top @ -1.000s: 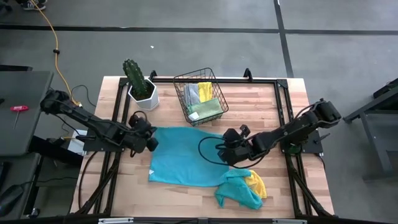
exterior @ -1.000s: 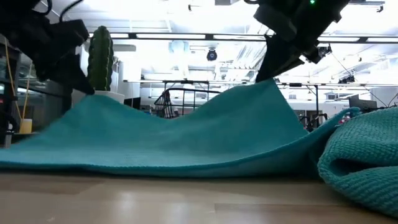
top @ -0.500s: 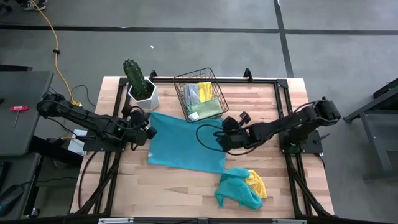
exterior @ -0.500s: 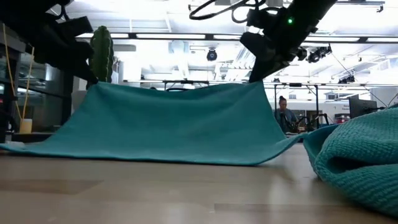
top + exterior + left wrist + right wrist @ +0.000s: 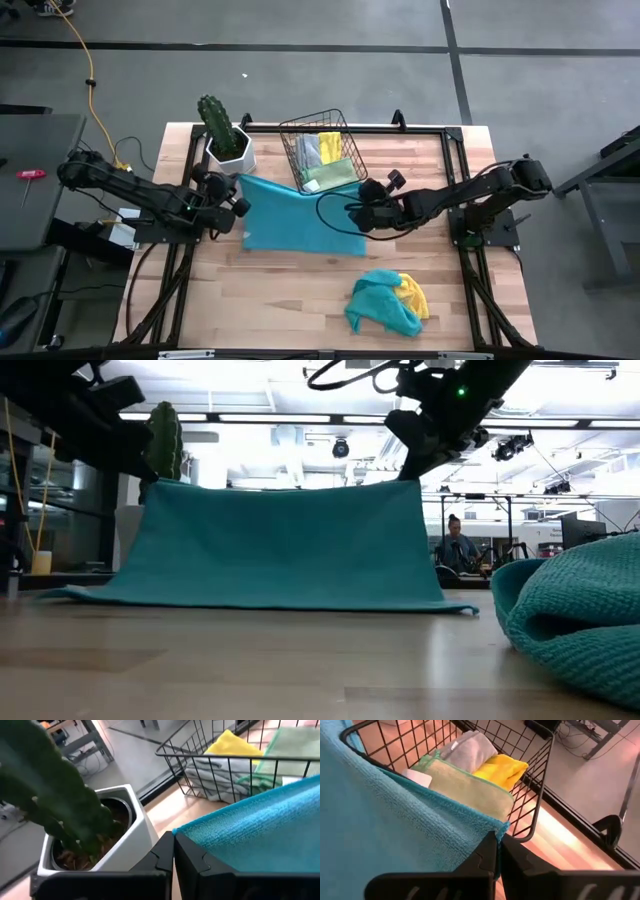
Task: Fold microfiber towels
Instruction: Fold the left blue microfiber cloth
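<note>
With the left gripper (image 5: 238, 192) and right gripper (image 5: 362, 212) each pinched tight on a far corner of the teal towel (image 5: 300, 220), both corners are best kept level and carried forward together so the raised edge is laid squarely onto the near edge resting on the table (image 5: 300, 300).

Two dark, cable-draped jointed arms

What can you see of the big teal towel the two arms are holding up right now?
The teal towel is a plain, fuzzy cloth hanging like a curtain, top edge stretched level. The left claw is shut on one top corner near the cactus pot, the right claw on the other, beside the wire basket. Its bottom edge trails on the table.
</note>
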You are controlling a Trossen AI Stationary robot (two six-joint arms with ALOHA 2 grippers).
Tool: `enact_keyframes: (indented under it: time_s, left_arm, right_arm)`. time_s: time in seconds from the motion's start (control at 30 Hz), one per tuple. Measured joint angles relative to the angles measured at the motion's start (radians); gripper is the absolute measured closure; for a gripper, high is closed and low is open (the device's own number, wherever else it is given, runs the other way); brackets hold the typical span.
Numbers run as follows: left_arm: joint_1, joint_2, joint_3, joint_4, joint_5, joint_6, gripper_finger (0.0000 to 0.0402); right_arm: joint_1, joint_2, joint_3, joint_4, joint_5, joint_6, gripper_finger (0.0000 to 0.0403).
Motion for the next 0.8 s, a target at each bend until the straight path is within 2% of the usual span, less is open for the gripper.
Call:
enact_keyframes:
  time_s: [0.2,0.43,0.6,0.8]
  left_arm:
    - [-0.045,-0.024,0.000,-0.014,0.030,-0.007,0.0401]
    - [-0.185,-0.019,0.000,-0.015,0.050,0.022,0.0401]
    - [-0.315,0.022,-0.001,-0.008,0.035,-0.007,0.0401]
    - [-0.438,0.110,-0.001,-0.008,0.000,-0.064,0.0401]
  right_arm:
    - [0.012,0.000,0.000,-0.004,-0.006,0.000,0.0403]
    - [0.097,0.000,0.000,-0.022,-0.032,0.028,0.0403]
    - [0.204,0.000,-0.025,-0.033,-0.022,0.114,0.0403]
    - [0.299,0.001,-0.140,-0.011,0.002,0.285,0.0403]
